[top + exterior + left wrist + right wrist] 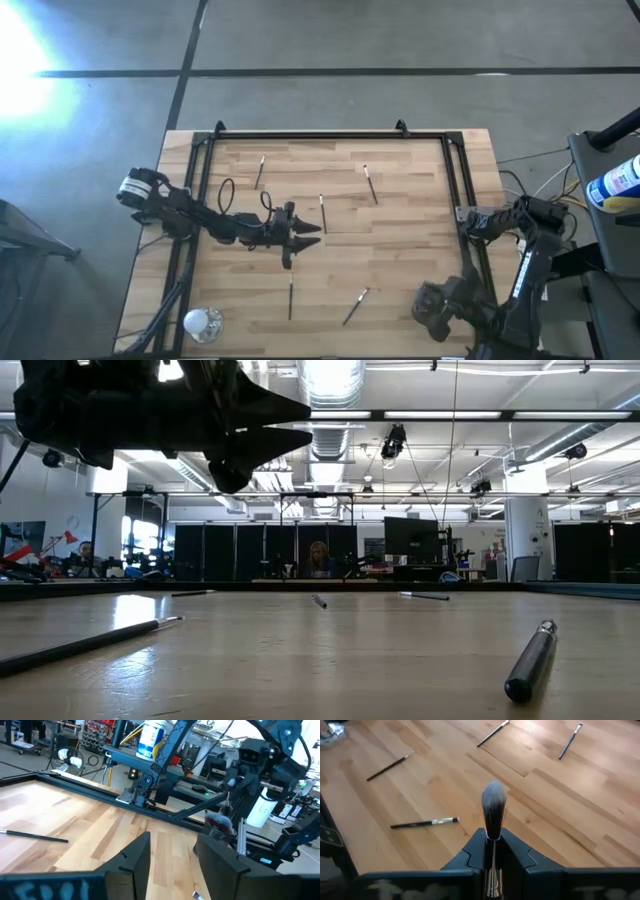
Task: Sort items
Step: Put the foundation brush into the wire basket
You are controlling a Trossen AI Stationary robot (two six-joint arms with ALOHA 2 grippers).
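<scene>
Several slim brushes lie flat on the wooden table: one [260, 172], one [370, 185], one [323, 212], one [291, 300], one [355, 305]. My left gripper [305, 236] hovers open above mid-table, close to the brush at the centre. It appears high in the low view [285, 422], and in the left wrist view [172, 865] nothing lies between its fingers. My right gripper [432, 305] is near the table's near right corner, shut on a brush with a full, pale-tipped head [493, 802]. I cannot make out a dark cup. My right gripper pinches the brush between its two fingers, just behind the head at the top of the handle [493, 836]. The fingers lie along the brush, slanting down over the table. The head sticks out past the fingertips, and the brush is lifted clear of the wood.
A shiny silver cup [200, 322] stands at the near left corner, also seen in the right wrist view [327, 732]. A black frame rail [330, 135] borders the table. A blue and white bottle [612, 185] sits off the right side. A person [320, 558] sits far behind.
</scene>
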